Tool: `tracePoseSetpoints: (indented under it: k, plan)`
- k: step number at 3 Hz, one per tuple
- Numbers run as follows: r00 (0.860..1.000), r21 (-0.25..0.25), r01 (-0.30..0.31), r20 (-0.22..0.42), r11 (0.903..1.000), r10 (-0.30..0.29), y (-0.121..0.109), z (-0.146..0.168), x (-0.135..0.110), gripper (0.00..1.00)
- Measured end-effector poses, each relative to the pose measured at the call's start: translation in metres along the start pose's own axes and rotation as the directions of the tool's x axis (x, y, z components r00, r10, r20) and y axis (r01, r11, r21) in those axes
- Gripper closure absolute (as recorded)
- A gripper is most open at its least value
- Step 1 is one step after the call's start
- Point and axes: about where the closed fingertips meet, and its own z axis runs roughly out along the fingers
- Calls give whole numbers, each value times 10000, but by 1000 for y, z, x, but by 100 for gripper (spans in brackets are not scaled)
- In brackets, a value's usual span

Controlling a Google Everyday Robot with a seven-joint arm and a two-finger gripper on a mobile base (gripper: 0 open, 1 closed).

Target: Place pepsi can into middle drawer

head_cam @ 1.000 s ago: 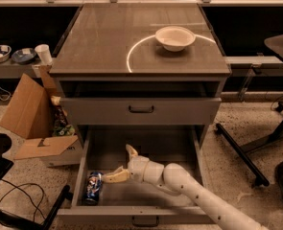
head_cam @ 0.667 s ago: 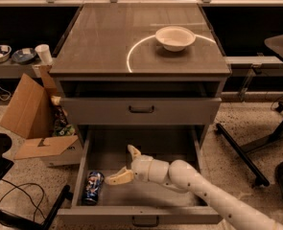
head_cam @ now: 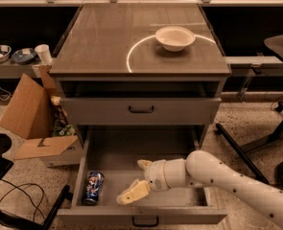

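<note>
One pepsi can [head_cam: 94,187] sits in the front-left corner of the middle drawer [head_cam: 141,147], and the gripper [head_cam: 130,182], claw spread and empty, has slid clear rightward, so placing looks done

One can [head_cam: 93,187], one gripper [head_cam: 130,181] in middle drawer [head_cam: 126,150]

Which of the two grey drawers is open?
The lower grey metal drawer, pulled out with the dark blue soda can inside and the robot's open claw over its floor; the grey drawer above is shut.
</note>
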Motion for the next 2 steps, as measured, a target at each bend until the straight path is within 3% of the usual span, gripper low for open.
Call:
tracePoseSetpoints:
  k: [1,2]
  plan:
    - [9879,647,-198,-1522,9977,295,23,-26,0,0]
    - [9577,2321,-158,-2759,9726,814,23,-59,-1,0]
